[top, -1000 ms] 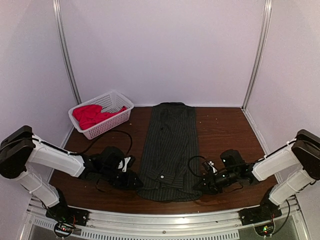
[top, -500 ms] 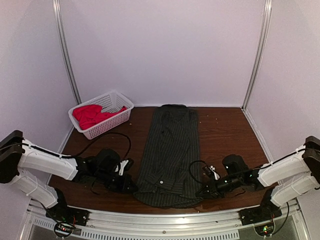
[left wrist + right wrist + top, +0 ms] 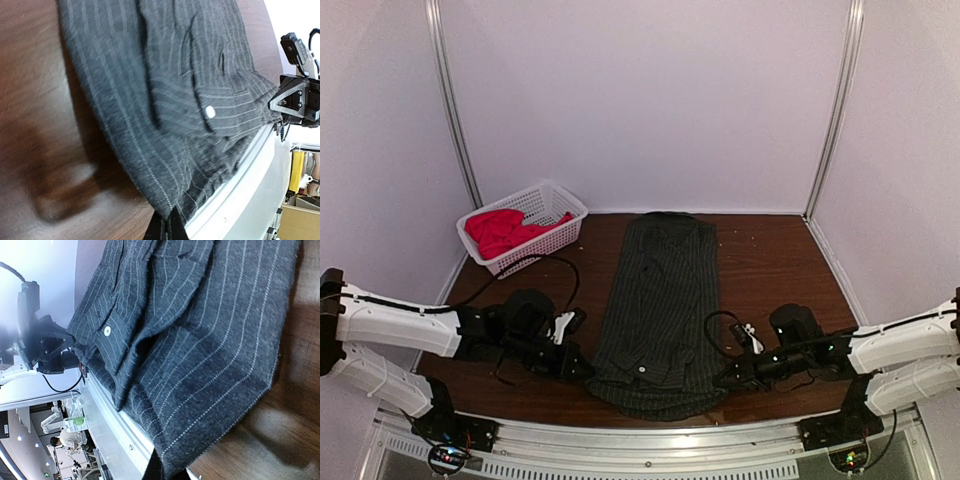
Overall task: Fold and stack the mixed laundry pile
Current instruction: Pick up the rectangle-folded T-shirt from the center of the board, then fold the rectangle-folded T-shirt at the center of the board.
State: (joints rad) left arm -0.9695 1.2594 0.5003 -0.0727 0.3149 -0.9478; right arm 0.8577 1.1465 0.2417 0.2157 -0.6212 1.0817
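Grey-striped, the dark button shirt (image 3: 660, 290) lay on the brown wooden tabletop (image 3: 775, 260). We had our left claw (image 3: 582, 369) and right claw (image 3: 724, 381) clenched on its near corners.

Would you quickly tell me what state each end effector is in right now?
Left end effector: closed on a near hem corner of the dark charcoal pinstriped button shirt.
Right end effector: closed on that shirt's other near corner.

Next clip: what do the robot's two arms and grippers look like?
The left arm and right arm match: white tubular links, black joints and bases. The left gripper and right gripper are black, two-fingered. A thin black cable loops off each wrist.
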